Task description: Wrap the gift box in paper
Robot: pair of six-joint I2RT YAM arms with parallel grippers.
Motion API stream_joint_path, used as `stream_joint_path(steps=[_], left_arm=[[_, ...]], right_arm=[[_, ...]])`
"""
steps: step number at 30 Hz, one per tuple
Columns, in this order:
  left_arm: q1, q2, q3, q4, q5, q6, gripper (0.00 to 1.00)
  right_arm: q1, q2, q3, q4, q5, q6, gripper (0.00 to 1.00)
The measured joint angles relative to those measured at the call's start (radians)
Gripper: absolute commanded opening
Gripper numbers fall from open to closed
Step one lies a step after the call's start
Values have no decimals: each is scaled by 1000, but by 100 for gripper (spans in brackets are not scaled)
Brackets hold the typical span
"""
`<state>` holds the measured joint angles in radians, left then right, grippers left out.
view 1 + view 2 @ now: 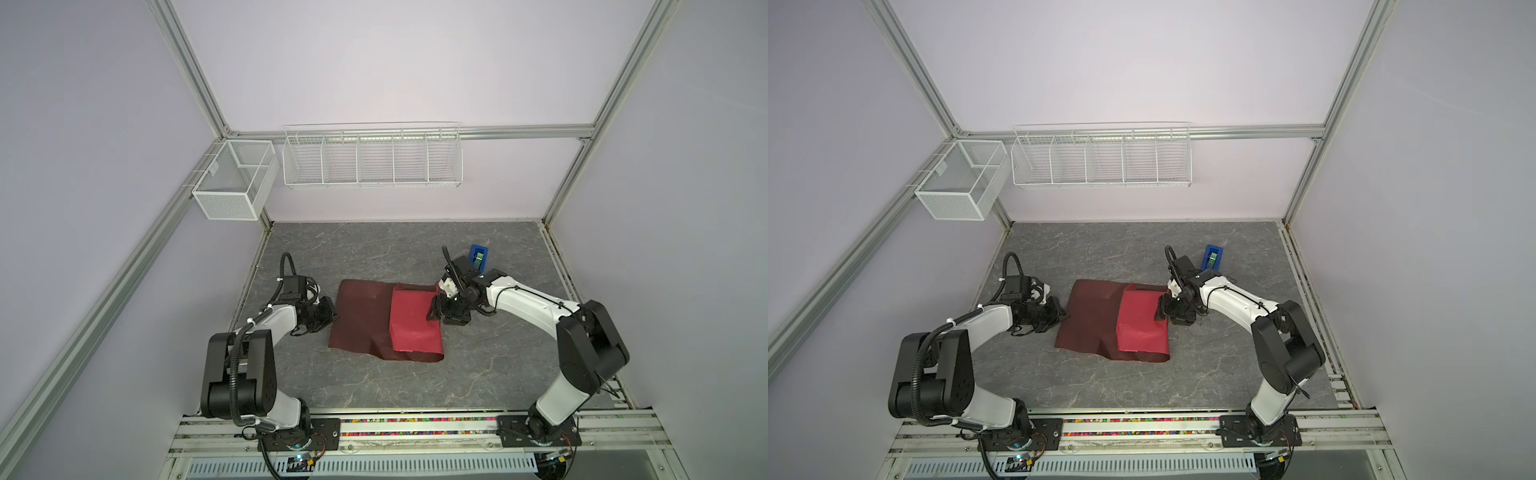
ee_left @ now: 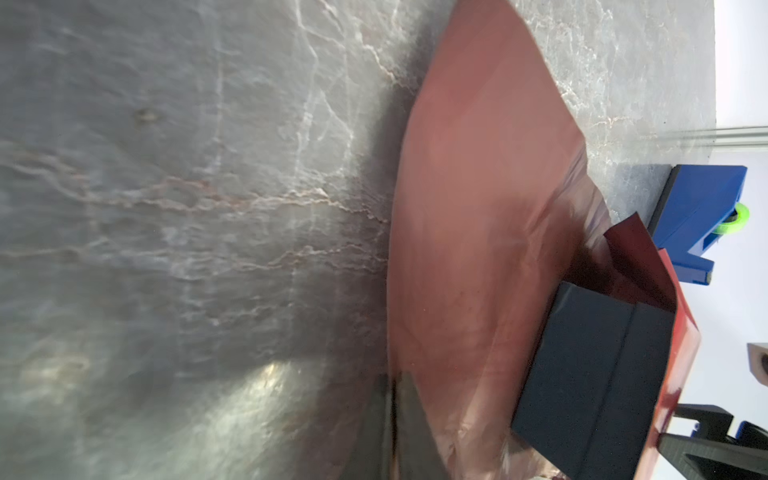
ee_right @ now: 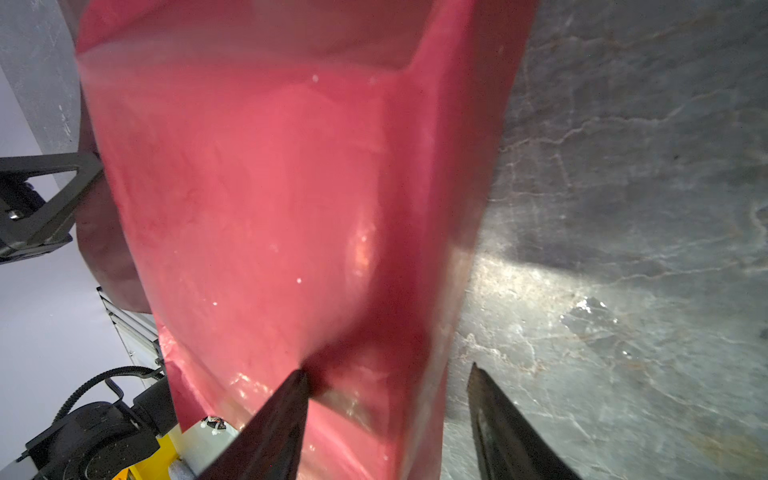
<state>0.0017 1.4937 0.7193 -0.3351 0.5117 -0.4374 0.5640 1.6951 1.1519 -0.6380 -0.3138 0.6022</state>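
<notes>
Right hand point(image 3: 386, 370), jaws apart and gripping nothing, pins the paper point(image 1: 361, 320) flap over the gift box point(image 2: 594, 374) against springback. Left hand point(image 1: 329, 317), closed, sits at the paper's edge opposite the box; whether it pinches the paper is unclear.

No legible text, label, brand, number or sign on anything in any view

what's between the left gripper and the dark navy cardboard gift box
Only a flat stretch of the red-maroon wrapping paper, clearest in the left wrist view.
</notes>
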Motion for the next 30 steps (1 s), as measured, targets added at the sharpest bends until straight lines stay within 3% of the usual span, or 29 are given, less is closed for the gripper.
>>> stream_joint_path(steps=[6,15,30], left_arm=[[-25,-80,4,-39,-27,24,0],[-214,-227,115,-143,-113,39,0],[-309,-273,229,-249,-84,50,0]], right_arm=[[1,-1,0,0,3,0,64],[3,-1,0,0,5,3,63],[8,-1,0,1,8,3,63]])
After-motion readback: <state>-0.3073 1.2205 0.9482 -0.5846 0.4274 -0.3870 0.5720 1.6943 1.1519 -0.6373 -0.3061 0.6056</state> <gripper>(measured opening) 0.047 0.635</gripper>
